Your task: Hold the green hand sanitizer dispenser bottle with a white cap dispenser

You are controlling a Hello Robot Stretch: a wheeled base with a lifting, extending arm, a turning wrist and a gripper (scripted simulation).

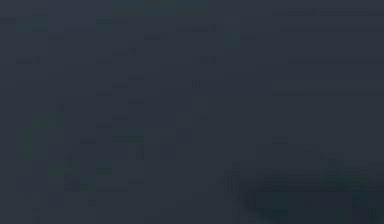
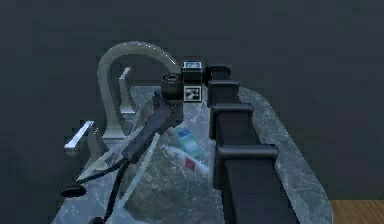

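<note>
Arm [image 2: 240, 150] reaches over marbled table [image 2: 295, 175] by curved faucet [image 2: 125, 58]. End effector [image 2: 148, 132] near white-and-red tube [image 2: 188, 156]; grip cannot be told, nor bottle's place.

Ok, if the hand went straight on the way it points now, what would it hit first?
Likely the marble counter: the hand slants toward the arm side view's lower left, with a grey lever handle just beside that line. Depth is unclear, so the handle could come first.

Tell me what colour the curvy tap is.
The tap is silvery grey, clearest in the arm side view.
</note>
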